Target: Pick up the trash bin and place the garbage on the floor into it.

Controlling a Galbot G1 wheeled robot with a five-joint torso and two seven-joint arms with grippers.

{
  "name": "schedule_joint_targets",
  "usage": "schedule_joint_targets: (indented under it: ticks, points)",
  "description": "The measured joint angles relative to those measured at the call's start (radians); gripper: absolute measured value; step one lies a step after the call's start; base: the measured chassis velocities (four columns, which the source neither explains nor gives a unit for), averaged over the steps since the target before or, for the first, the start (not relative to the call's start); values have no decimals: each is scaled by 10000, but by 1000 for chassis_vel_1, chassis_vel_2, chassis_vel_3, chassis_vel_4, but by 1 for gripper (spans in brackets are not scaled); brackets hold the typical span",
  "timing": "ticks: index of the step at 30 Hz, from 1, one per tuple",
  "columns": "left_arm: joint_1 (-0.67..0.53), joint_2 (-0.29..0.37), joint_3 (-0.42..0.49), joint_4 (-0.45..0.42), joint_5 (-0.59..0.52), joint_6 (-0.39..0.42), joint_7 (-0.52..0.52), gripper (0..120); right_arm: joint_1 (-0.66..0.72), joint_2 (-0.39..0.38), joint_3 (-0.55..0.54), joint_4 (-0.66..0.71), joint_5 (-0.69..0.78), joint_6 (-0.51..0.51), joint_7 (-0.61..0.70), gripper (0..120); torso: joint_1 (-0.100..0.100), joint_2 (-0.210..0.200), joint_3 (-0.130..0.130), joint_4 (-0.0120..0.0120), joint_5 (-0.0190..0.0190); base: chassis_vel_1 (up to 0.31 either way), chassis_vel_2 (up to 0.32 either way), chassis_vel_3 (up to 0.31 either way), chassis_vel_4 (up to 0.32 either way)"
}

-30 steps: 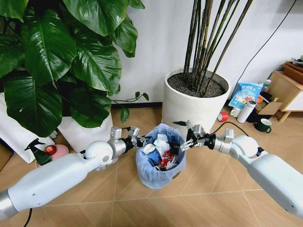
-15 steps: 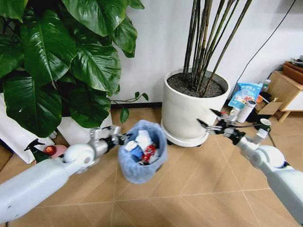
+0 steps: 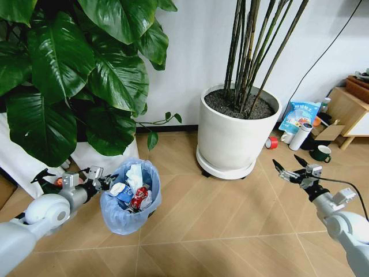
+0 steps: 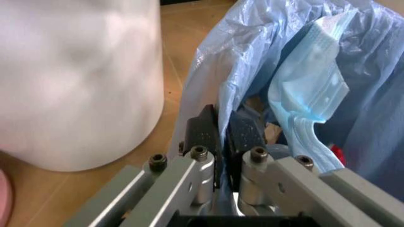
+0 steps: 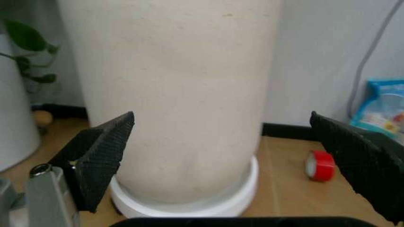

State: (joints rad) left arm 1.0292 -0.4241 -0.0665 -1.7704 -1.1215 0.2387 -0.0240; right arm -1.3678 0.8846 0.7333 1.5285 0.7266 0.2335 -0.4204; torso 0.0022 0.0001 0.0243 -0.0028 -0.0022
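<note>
Trash bin, lined in crinkly blue plastic and holding garbage, sits at the robot's left beside a leafy plant's white pot. Left gripper pinches its rim, fingers clamped together on the liner. Right gripper hangs spread wide and empty near the tall white planter, with a red tape roll beyond.

One trash bin, two white plant pots, two grippers, two mugs.
</note>
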Motion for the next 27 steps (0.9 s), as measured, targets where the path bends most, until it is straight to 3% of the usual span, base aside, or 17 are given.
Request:
schedule_joint_targets:
  ticks: [8,17,27]
  points:
    - [33,182,-65,262,171,106,-191,0,-1926,688,2034,713,-362,223,190,100,0,0,0,-4,-1,0,0,0,0]
    - [674,354,-620,-3,224,83,-300,0,-2195,996,2239,770,-464,336,162,100,1,0,1,6,6,0,0,0,0]
    - [290,-180,-157,-68,203,85,-299,0,-2163,1216,1979,738,-285,471,156,100,2,0,2,2,1,0,0,0,0]
